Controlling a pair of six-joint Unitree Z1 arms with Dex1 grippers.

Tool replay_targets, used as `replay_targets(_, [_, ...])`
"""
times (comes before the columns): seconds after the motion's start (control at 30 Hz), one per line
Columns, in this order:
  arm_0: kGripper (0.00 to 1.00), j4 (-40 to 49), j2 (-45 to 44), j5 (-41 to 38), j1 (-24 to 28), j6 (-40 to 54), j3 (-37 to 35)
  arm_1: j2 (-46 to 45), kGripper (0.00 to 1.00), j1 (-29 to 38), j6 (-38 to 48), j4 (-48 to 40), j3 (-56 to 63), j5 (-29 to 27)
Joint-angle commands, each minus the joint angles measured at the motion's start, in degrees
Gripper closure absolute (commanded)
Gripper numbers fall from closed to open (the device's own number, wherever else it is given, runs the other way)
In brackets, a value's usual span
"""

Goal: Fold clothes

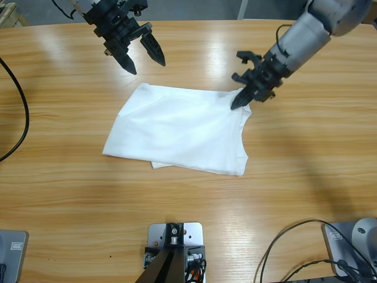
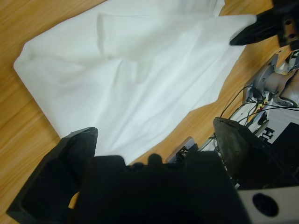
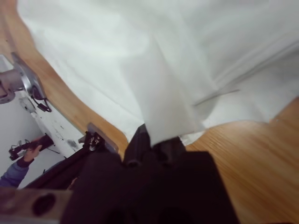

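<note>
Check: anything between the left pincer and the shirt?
Nothing visible. The left pincer hangs open above bare table just off the T-shirt, with a clear gap. The right pincer is shut on its far corner.

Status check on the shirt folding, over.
Left gripper open, above the table, off the cloth. Right gripper shut on a corner of the T-shirt. Shirt folded over, with that corner lifted off the table. Nothing in the way.
</note>
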Motion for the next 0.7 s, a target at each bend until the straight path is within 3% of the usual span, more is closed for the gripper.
replay_targets(0.03, [0.032, 8.9, 3.8, 2.0, 1.4, -0.7, 3.9, 3.0, 1.0, -2.0, -3.1, 6.4, -6.4, -0.9])
replay_targets(0.3, [0.052, 8.7, 8.9, 4.3, 3.0, 0.9, 6.4, 4.3, 1.0, -2.7, -4.2, 7.7, -6.9, -1.0])
replay_targets(0.7, [0.055, 8.5, 10.9, 1.8, 1.6, 1.7, 0.3, 7.1, 1.0, -3.4, -5.4, 10.1, -11.1, -1.1])
